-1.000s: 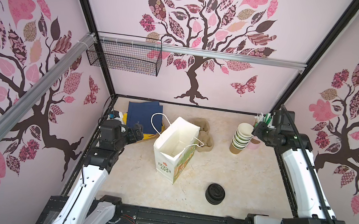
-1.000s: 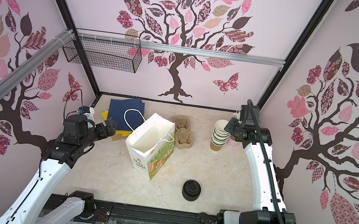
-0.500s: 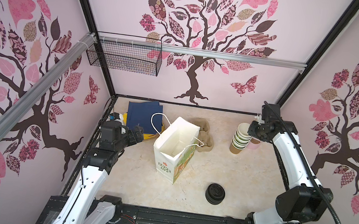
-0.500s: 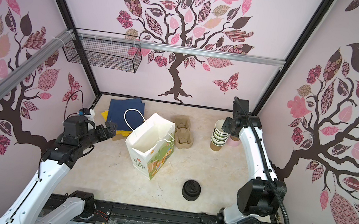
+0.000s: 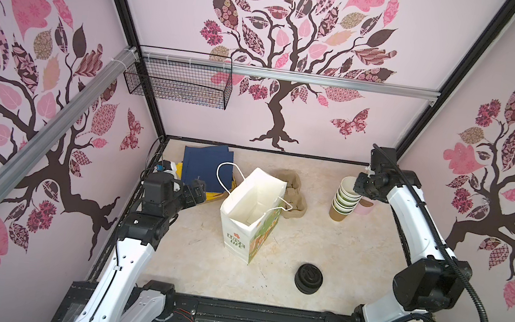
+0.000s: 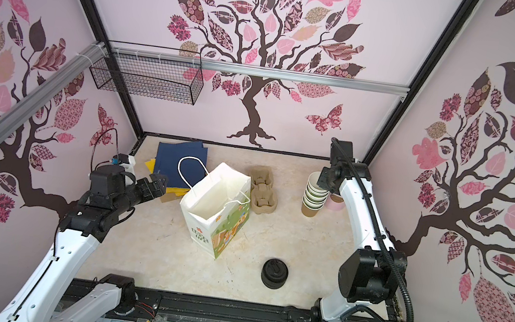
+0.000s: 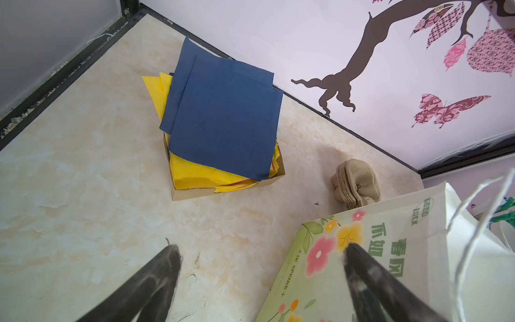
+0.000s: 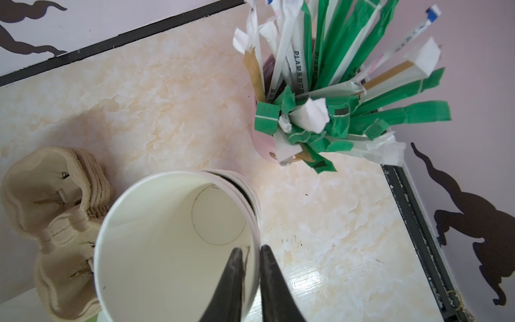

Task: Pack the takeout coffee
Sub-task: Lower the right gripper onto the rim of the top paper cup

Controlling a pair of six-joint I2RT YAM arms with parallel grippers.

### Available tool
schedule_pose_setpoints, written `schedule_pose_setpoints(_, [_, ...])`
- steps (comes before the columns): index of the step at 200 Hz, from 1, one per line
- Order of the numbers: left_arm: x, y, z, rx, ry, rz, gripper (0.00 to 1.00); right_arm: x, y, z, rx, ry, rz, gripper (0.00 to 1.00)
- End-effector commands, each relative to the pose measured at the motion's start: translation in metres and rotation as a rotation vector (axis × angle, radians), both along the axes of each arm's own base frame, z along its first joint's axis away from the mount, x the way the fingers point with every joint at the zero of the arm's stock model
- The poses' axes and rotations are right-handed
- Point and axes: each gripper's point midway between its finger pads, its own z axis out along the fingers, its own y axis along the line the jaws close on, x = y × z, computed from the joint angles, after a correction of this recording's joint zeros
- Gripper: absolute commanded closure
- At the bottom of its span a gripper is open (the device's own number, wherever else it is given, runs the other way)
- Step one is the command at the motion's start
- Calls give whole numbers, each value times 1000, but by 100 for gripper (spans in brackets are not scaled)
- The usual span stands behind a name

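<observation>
No takeout coffee shows in any view. A white paper bag with a green flowered side stands open mid-table. At the back right is a stack of lidless nested cups. My right gripper is shut on the rim of the top cup, one finger inside its white wall and one outside. Left of the bag, my left gripper hangs open above the table and holds nothing.
A stack of loose black lids sits front right. Pulp cup carriers lie behind the bag. Blue and yellow napkins fill a box at back left. A pink cup of wrapped straws stands by the right wall.
My right arm swung in over the cup stack and its jaws closed on the top cup's rim. The left arm has not moved.
</observation>
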Motion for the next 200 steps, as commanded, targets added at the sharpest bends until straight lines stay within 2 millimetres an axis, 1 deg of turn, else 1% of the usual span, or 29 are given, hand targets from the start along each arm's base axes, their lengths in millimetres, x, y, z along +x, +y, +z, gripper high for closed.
schedule_pose_setpoints(1, [2, 0, 26, -1, -62, 1, 5, 3, 1, -2, -15, 18, 8, 89])
schedule_pose_setpoints(26, [1, 0, 31, -2, -68, 1, 5, 1, 2, 3, -7, 6, 9, 98])
schedule_pose_setpoints(36, [1, 0, 34, -2, -72, 2, 5, 0, 3, 5, -1, 0, 9, 100])
schedule_pose_setpoints(88, [2, -2, 49, -21, -100, -2, 5, -12, 2, 21, 33, -46, -10, 100])
schedule_pose_setpoints(134, [5, -6, 67, -37, -131, -20, 5, -16, -2, 34, 72, -88, -31, 100])
schedule_pose_setpoints(163, [7, -10, 70, -47, -128, -39, 5, -17, -2, 40, 87, -104, -34, 100])
schedule_pose_setpoints(200, [6, -10, 73, -46, -130, -44, 5, -18, 0, 47, 102, -125, -37, 100])
